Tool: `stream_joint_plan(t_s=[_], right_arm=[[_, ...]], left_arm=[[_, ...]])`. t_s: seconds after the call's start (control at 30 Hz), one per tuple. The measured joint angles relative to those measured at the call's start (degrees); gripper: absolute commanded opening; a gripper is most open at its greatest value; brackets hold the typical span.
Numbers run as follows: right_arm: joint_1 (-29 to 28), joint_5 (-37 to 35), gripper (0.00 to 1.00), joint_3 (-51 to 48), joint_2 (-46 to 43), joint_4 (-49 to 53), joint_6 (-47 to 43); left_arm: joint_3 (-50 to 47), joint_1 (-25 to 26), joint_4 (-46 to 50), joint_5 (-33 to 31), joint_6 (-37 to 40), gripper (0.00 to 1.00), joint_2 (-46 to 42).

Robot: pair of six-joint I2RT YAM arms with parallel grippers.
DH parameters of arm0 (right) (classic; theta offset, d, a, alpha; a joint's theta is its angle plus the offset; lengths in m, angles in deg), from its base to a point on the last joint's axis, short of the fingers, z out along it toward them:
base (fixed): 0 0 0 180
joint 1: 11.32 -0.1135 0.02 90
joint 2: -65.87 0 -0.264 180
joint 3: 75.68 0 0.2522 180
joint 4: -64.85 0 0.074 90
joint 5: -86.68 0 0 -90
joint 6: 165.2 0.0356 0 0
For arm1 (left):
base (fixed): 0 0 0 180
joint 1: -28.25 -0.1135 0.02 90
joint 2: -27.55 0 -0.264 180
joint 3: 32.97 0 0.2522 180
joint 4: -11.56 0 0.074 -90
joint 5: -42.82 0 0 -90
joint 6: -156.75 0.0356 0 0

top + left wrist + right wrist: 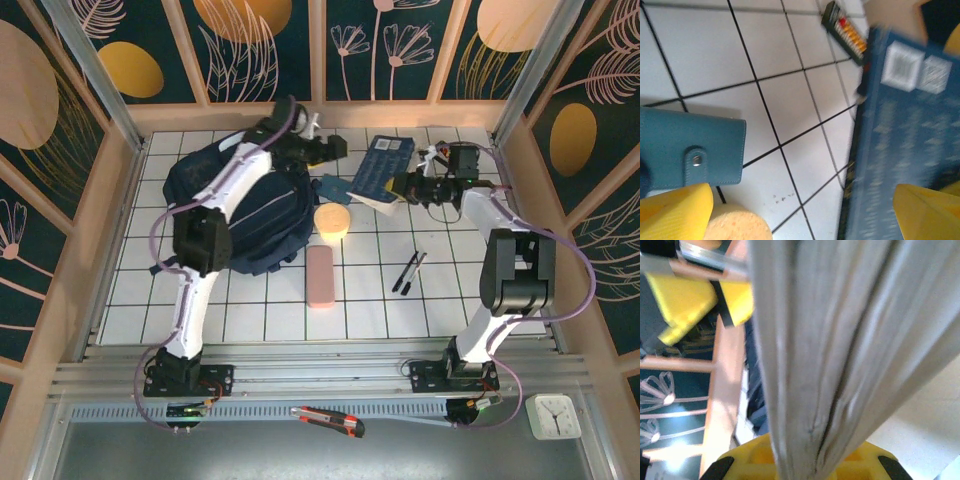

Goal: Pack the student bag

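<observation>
Enclosure: wood-framed walls, dark teal panels printed with leaves and orange discs.
Table: glossy white tiles, dark grid lines.
Student bag: navy fabric, slumped on the rear-left tiles.
Book: blue cover, tilted, pale page edge clenched in the right gripper.
Left gripper: yellow pads spread, grasping nothing, between bag and book.
Pink oblong case and round tan sponge at centre.
</observation>
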Motion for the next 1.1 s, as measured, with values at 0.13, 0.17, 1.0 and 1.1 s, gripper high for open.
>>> stream_joint_plan(t_s=[0.13,0.17,1.0,1.1], right_arm=[[-6.03,3.65,0.00,0.00,0.04,-5.16,3.87],[-7.43,4.44,0.00,0.04,0.11,-6.82,4.94],[-5.88,-2.32,0.99,-0.37,0.66,-7.54,7.98],[-10.36,0.31,0.99,-0.37,1.09,-13.44,10.25]], left_arm=[[-5.66,-1.51,-1.27,2.34,-0.46,0.89,-6.27],[-7.82,-1.33,-1.55,2.82,-0.55,0.88,-7.82],[-34.99,-4.68,-13.31,4.94,-6.84,0.00,-26.14],[-34.82,-4.68,-13.81,6.38,-7.26,0.00,-26.14]])
